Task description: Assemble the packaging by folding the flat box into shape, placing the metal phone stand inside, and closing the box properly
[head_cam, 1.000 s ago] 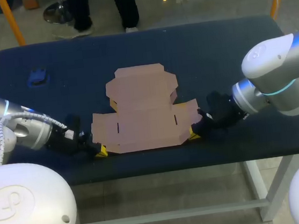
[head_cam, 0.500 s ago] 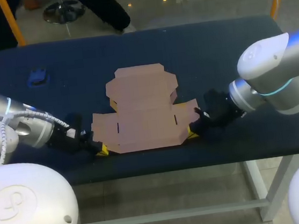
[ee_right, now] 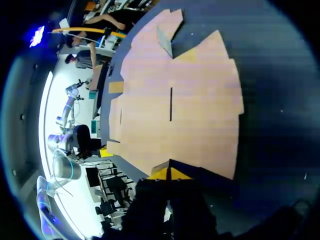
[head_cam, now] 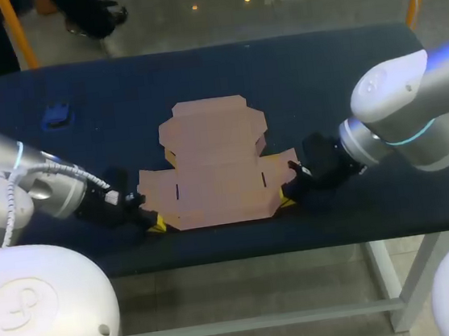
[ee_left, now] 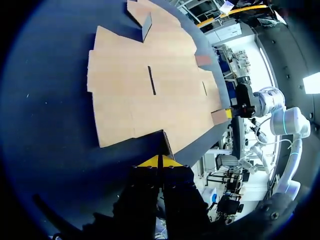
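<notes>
**Flat box, both near corners pinched: handling notes**

The dark tabletop [head_cam: 343, 65] fills most of the head view. The box [head_cam: 216, 165] lies on it unfolded, around the middle and close to the near edge. It's plain brown card with flaps all round and two slots [head_cam: 177, 192] cut in the wide near panel. Only a few small flaps stand up yet, so I'd say the job is right at the start.

The left arm [head_cam: 16, 192] comes in from the left and the right arm [head_cam: 413, 114] from the right, both low over the tabletop. The left pincer [ee_left: 160, 161] is at the box's near left corner. Its tips are pressed together with the edge of a small corner flap [ee_left: 165, 143] caught between them, as far as the wrist view shows. The right pincer [ee_right: 170, 173] looks the same at the near right corner, nipping the card edge there.

Handling-wise, the card looks thin and light. I'd expect it to be stiff across the panels but keen to bend at the creases. My guess is it slides if pushed from one side only, so a hold at both corners makes sense. Take it by the flap edges, not mid-panel. Yank too hard and a flap could tear or crease off-line.

There's also a little blue thing [head_cam: 56, 116] near the far left corner, well apart from the box. I can't tell what it is.
</notes>
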Controlling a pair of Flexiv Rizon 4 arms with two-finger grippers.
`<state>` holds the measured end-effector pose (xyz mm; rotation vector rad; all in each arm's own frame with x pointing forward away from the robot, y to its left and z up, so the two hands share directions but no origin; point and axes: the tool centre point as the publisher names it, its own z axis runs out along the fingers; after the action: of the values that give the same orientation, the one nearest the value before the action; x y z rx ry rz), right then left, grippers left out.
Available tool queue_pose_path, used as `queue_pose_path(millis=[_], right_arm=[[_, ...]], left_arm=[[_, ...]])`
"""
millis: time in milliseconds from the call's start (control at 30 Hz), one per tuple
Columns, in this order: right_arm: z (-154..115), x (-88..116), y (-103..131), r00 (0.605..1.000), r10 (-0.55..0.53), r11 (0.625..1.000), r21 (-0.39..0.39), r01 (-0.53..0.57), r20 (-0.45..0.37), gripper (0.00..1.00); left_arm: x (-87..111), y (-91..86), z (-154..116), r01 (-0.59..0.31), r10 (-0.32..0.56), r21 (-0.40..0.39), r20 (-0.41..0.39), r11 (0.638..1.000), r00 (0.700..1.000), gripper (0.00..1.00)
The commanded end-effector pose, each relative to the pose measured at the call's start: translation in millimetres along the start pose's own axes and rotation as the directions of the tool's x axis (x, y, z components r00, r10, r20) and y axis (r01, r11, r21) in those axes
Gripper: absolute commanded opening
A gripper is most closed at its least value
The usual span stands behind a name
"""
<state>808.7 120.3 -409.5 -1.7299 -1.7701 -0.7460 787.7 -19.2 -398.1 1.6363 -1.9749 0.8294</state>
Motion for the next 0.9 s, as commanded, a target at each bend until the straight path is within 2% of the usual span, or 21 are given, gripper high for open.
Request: queue_pose_path(millis=[33,900], right_arm=[[0,2,0,1.0,0.001,1.0,0.0,-0.001,0.008,0.0],[5,12,3,0.998,-0.008,1.0,-0.004,0.009,0.068,0.0]], left_arm=[[2.0,-2.7,2,0.002,-0.002,-0.007,0.008,1.0,1.0,0.0],[16.8,-4.6,9,-0.025,0.027,-0.028,0.056,0.999,0.998,0.0]])
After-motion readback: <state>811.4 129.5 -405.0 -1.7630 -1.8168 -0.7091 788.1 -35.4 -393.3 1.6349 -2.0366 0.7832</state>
